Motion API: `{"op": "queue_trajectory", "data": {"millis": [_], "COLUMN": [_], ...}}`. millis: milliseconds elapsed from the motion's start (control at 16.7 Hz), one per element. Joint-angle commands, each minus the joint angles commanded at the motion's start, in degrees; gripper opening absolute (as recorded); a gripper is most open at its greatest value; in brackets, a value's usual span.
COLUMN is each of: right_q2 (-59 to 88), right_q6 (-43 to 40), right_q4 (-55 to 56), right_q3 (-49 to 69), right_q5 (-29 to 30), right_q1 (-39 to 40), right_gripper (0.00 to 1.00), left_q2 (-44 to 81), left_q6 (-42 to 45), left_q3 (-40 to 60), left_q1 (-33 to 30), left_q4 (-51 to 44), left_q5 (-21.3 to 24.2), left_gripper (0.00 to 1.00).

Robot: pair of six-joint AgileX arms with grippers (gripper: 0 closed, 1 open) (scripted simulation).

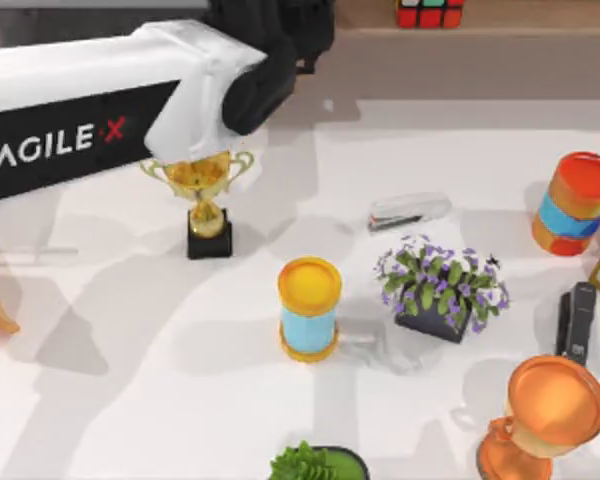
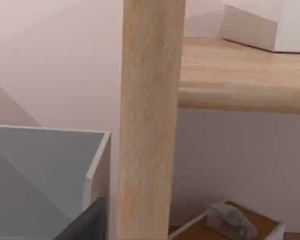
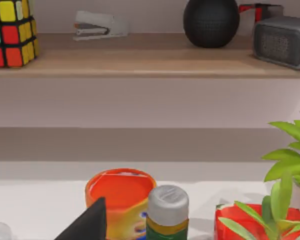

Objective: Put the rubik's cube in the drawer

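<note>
Drawer [image 2: 50,165]: boxy, smooth grey walls inside, light-wood front edge; what shows of its inside holds nothing. It sits just beside a round, grained wooden post [image 2: 149,120] of the shelf unit, under a wooden board [image 2: 240,75].

Rubik's cube [image 1: 429,11]: on the wooden shelf [image 1: 540,15] at the far edge of the table [image 1: 110,400], right of centre; black frame, red and green squares on top. On the same shelf from the right wrist: the cube [image 3: 10,32] with red, yellow and green squares, one grey stapler [image 3: 97,25], one dark textured ball [image 3: 211,21], one grey grilled box [image 3: 285,40].

Table count:
- Trophies, two: gold cup on black base [image 1: 206,205]; copper cup [image 1: 545,415].
- Cylindrical cans, two: yellow-lidded with pale blue band [image 1: 309,308]; red-lidded [image 1: 577,203].
- Staplers, two: clear-grey [image 1: 408,211]; black [image 1: 578,320].
- Potted plants, three: purple-flowered in dark pot [image 1: 445,285]; small green in green pot; green leafy [image 1: 315,463] in red pot.
- One small grey-capped bottle [image 3: 167,212] beside the red can.

Left arm [image 1: 100,110]: white and black, reaching to the far left toward the shelf; its fingers' state I cannot tell. Right gripper [image 3: 87,222]: one dark fingertip near the red can; jaws cannot be told.
</note>
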Motion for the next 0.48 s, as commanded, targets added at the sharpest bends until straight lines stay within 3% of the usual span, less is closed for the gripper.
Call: {"op": "queue_trajectory", "data": {"millis": [240,480], "right_q2": [0.0,0.0], "right_q6": [0.0,0.0], "right_q4": [0.0,0.0], "right_q3": [0.0,0.0], "right_q5": [0.0,0.0], "right_q1": [0.0,0.0], "right_gripper": [1.0,1.0], "left_q2": [19.7,30.1], "left_q6": [-0.9,-1.6], "left_q3": [12.5,18.3], "left_q1": [-6.7,-10.4], "left_q4": [4.1,5.4], "left_q5": [-6.0,-8.8], "left_gripper": [1.0,1.0]}}
